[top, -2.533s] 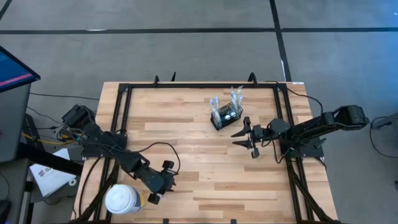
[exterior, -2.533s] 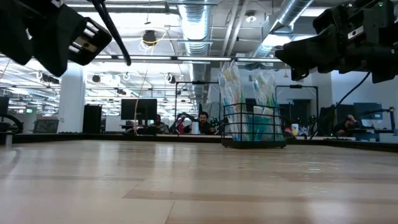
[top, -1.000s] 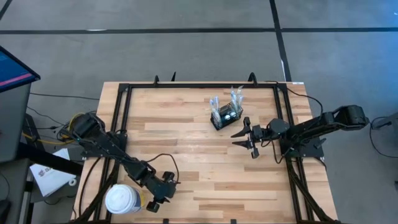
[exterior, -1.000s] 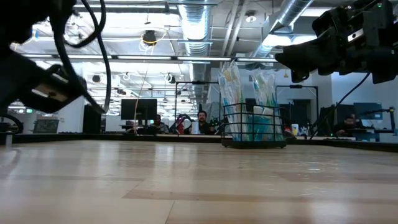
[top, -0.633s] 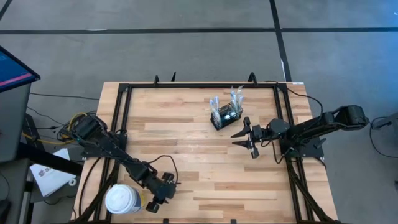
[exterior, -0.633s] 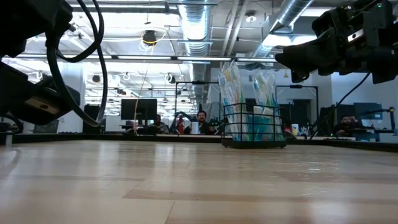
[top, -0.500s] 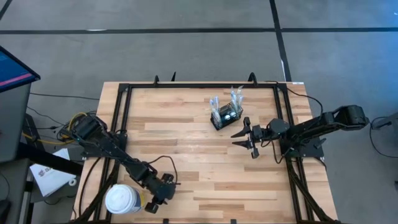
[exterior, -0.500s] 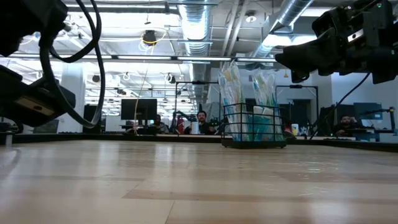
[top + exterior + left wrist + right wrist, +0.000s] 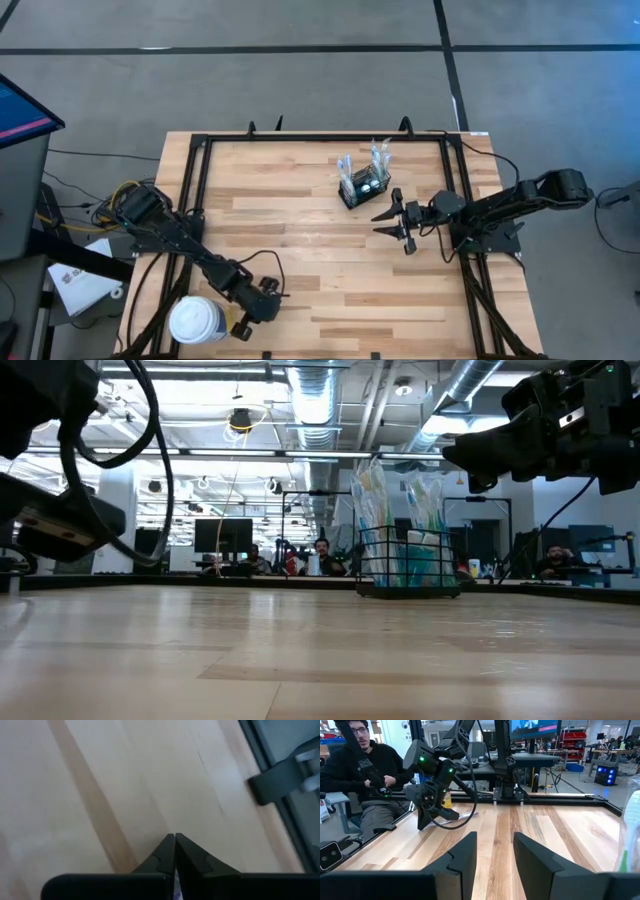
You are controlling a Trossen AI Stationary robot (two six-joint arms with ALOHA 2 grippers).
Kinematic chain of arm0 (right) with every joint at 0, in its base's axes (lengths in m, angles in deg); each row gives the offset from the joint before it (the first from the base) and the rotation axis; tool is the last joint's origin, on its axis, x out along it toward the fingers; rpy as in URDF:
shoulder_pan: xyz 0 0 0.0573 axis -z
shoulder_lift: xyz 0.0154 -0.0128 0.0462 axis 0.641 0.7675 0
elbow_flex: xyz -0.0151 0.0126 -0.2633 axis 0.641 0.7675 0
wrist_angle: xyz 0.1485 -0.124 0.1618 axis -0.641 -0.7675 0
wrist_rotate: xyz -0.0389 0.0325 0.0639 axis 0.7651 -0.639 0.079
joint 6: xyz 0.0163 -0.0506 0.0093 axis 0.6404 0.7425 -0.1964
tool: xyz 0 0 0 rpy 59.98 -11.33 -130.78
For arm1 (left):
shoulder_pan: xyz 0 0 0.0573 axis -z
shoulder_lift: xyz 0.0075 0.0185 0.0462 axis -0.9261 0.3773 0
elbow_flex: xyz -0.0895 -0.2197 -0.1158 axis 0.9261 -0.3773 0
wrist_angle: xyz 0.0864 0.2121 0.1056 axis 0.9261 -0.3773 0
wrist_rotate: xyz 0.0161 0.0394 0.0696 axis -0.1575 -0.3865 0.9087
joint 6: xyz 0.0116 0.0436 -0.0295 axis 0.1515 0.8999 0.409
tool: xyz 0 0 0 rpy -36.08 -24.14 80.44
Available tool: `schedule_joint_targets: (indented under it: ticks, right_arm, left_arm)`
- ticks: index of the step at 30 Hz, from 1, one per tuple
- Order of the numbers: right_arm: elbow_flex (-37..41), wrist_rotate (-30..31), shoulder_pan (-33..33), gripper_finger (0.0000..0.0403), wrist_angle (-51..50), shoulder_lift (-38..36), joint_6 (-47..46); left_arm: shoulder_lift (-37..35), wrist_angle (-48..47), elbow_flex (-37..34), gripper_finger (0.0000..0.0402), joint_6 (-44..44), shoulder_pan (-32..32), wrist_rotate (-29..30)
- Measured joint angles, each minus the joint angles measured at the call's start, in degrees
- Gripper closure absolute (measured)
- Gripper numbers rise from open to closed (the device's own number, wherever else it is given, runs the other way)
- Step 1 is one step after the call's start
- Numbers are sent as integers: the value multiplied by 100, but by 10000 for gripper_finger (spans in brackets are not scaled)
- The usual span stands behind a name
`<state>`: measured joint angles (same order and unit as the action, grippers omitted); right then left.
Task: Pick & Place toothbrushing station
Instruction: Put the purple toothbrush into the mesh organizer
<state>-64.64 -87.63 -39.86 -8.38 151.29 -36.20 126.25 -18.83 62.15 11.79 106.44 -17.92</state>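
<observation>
Standing toward the bench's (image 9: 300,200) far right, the caddy (image 9: 362,188) is looking light, stiff, top-heavy with brushes (image 9: 372,500); you're best pinching its wire rim; right claw (image 9: 392,222) is hovering open just beside it; left claw (image 9: 262,300) is sitting closed on a thin wrapped item near corner.

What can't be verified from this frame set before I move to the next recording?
- Caddy contents: too small from above; the low view shows brush packs but no count, and wire mesh screens the lower part.
- Tub: the left arm crosses its edge in the high view; absent from the other views.
- Left gripper: shut on a thin wrapped item; the left wrist view is blurred.
- Right gripper: open, but its view catches only the caddy's edge.
</observation>
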Motion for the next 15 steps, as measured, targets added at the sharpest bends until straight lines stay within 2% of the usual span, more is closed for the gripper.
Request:
schedule_joint_targets:
  ticks: [9, 15]
  right_arm:
    - [-2, 0, 0, 283, -1, 0, 0]
    - [-9, 0, 0, 283, -1, 2, 0]
  left_arm:
    - [-211, 146, 12, 401, 258, -176, 695]
    - [-697, 220, 13, 401, 754, -255, 1476]
